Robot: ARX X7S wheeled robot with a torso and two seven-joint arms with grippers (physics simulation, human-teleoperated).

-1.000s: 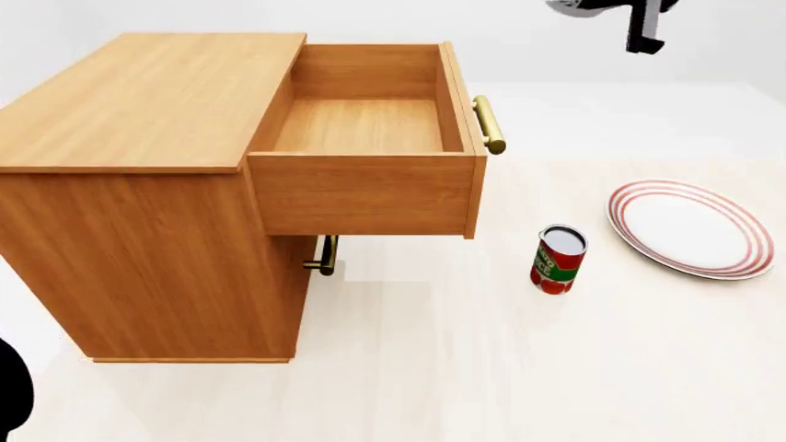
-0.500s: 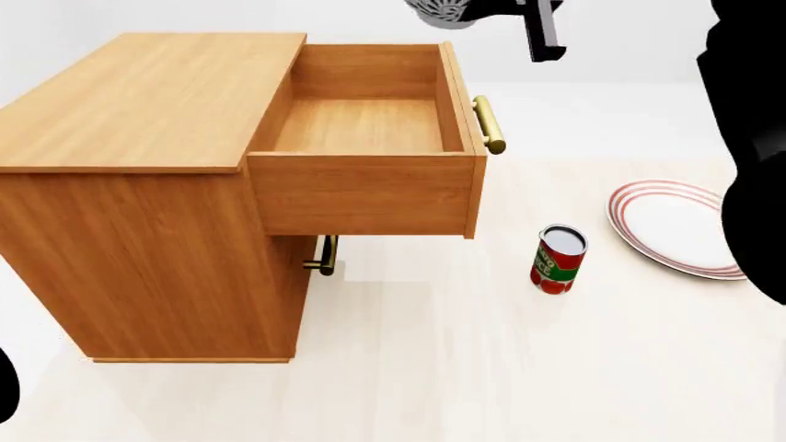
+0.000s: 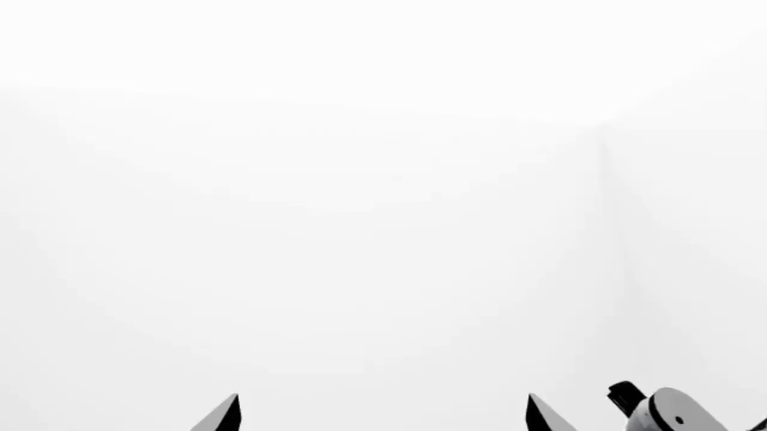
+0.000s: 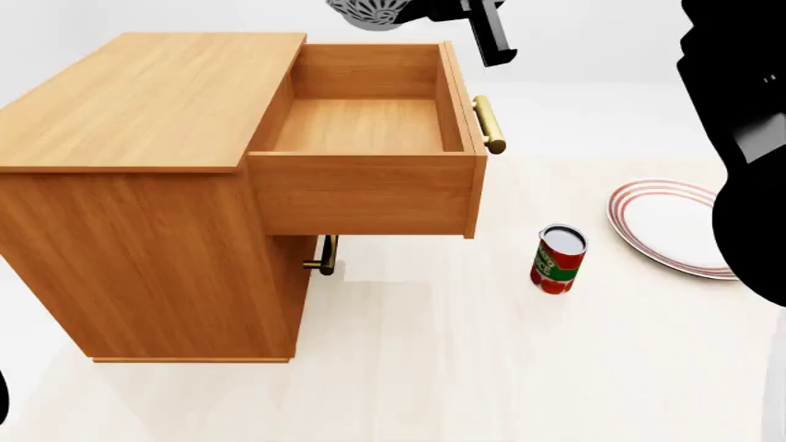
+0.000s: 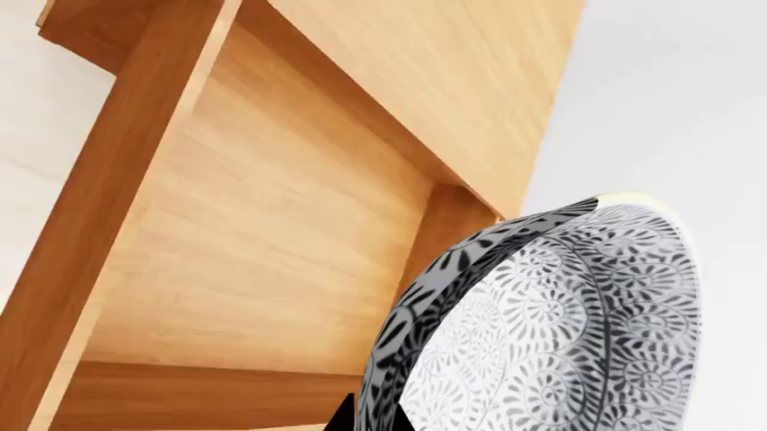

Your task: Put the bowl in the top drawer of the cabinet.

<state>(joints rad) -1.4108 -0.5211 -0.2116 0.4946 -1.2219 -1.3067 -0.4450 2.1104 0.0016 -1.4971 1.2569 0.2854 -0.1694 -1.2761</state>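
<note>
Over the last second I had carried the bowl (image 4: pixel 368 11) leftward along the top of the head view, from off beyond the plate side to a spot just past the back edge of the top drawer (image 4: pixel 364 129). That put it nearly over the open box, so what was left, as I judged it, was to bring it toward me a little and lower it in. From the right wrist camera the bowl (image 5: pixel 545 332) sat tipped on edge, its patterned inside facing the lens, with the bare drawer floor (image 5: pixel 251 242) spread out beyond it.

The right gripper (image 4: pixel 479 28) was closed on the bowl's rim; only a dark finger showed above the drawer's far corner, and I couldn't judge how narrow the jaws stood. My right arm had also swung in as a black mass at the right edge, covering part of the plate (image 4: pixel 669 226).

The left gripper (image 3: pixel 381 415) showed two fingertips well apart with nothing between them, pointed at blank white.

The cabinet (image 4: pixel 147 184), can (image 4: pixel 559 260) and tabletop (image 4: pixel 491 368) were unchanged.
</note>
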